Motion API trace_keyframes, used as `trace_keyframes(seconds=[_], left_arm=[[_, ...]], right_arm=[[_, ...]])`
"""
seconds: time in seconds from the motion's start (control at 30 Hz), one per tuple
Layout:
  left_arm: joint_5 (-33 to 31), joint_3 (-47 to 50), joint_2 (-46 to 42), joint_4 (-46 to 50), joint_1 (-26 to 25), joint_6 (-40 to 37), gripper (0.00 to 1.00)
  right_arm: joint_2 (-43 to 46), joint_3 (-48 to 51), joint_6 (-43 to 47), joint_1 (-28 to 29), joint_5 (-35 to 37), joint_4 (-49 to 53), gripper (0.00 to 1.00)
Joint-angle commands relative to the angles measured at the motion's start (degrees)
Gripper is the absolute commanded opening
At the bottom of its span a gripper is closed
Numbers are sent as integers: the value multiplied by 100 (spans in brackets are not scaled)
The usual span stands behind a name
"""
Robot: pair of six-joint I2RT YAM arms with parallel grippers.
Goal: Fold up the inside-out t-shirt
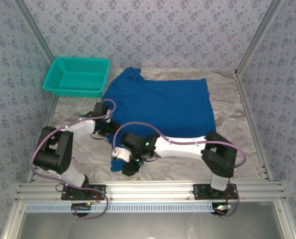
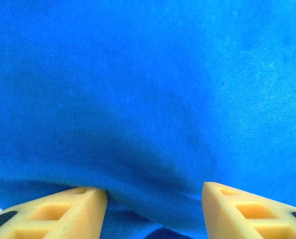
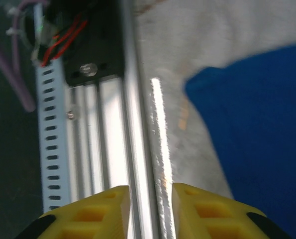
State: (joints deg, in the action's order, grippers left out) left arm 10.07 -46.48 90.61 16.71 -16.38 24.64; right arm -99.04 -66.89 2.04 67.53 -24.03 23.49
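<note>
- Top external: the t-shirt [image 1: 162, 107] lies spread on the counter [image 1: 237, 149], beside a teal basket [image 1: 75, 74]. The left hand [image 1: 107, 127] sits at its left edge and the right hand [image 1: 129, 167] at its near-left corner.
- Left wrist: the left hand's fingers [image 2: 58, 211] stand well apart against the blue cloth [image 2: 148, 99], seemingly with nothing clamped.
- Right wrist: the right hand [image 3: 150, 191] is slightly parted and empty above the frame rail [image 3: 113, 139], with the shirt corner [image 3: 257, 129] beside it.
- Judgement: no fold looks made yet. Next, each hand needs a firm pinch on an edge.
</note>
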Motion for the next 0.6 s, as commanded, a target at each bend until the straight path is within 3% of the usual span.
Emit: trace_keyframes(seconds=[0.0,0.13,0.3,0.57], left_arm=[[73,-60,-411,255,25,61,56],[51,-67,-1139,156,21,256,60],[-193,313,-1996,-40,3,390,69],[165,-224,-741,-334,52,322,68]], right_arm=[[656,582,-717,-353,598,-261,35],[1167,1318,-1614,-849,950,-567,41],[698,1004,-1742,-691,1082,-1016,44],[-801,-490,-926,-7,281,-1072,41]])
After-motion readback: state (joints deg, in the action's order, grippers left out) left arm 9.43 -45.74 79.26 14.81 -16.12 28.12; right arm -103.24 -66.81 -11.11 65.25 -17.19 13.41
